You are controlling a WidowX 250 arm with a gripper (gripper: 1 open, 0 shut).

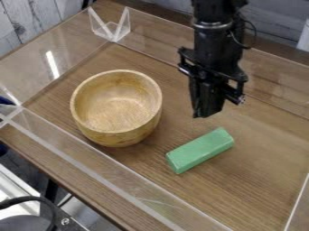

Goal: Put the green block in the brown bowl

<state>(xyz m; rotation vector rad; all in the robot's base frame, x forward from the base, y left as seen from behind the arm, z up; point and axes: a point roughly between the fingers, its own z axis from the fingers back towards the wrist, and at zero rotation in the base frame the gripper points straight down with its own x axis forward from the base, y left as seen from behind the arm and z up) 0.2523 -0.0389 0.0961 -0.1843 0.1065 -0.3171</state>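
Two loose items on a wooden tabletop (259, 189) enclosed by low clear acrylic walls (133, 185).

Item one: green block (201, 150), a bright green bar lying flat on the wood, set diagonally, near the middle of the enclosure. Nothing touches it.

Item two: brown bowl (116, 107), round, light tan wood with visible grain, upright, hollow empty, standing left of centre, well apart from the block.

Arm: one black gripper (210, 110) pointing steeply downward, hanging in the air above the tabletop, up and behind the block, to the right of the bowl. It carries nothing. Its fingers sit close together; whether a gap stands between them cannot be told from this view.
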